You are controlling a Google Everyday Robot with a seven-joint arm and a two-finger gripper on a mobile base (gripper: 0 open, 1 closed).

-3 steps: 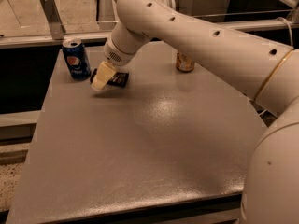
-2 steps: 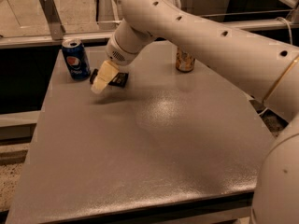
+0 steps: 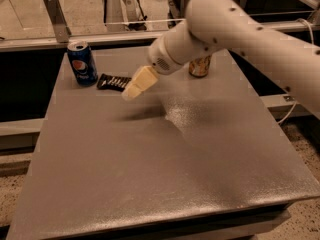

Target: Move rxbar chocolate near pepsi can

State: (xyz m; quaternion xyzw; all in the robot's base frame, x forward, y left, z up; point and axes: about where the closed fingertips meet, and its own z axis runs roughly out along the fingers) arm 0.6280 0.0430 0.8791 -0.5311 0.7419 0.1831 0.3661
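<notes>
View: camera view, the only one; it looks across the table (image 3: 165, 174) from its near edge
Pepsi can (image 3: 82, 63): upright at the far left of the table; logo turned toward the camera
Rxbar chocolate (image 3: 113, 81): flat on the table, just right of the pepsi can; long side runs roughly left to right; its left end sits just beside the can's base; contact cannot be confirmed
Gripper (image 3: 136, 84): at the bar's right end, tip angled down and to the left; a shadow (image 3: 145, 115) on the surface below it suggests it is clear of the table
Gripper state: apart or together cannot be told; the bar lies on the table, so nothing appears to be carried
Arm (image 3: 225, 29): enters from the right; crosses in front of a gold can (image 3: 200, 68) at the far edge and hides part of it
Task status (judgement): the bar lies near the can; the placement looks met; only the retreat appears to remain
Hazard 1: the tip is close to the wrapper's right end; a low retreat could snag the bar and drag it away from the can
Hazard 2: any leftward motion could shove the bar into the can; an upright can may tip or slide
Hazard 3: the arm passes near the gold can; a rearward swing could strike it
Precaution: rise vertically before any sideways travel
</notes>
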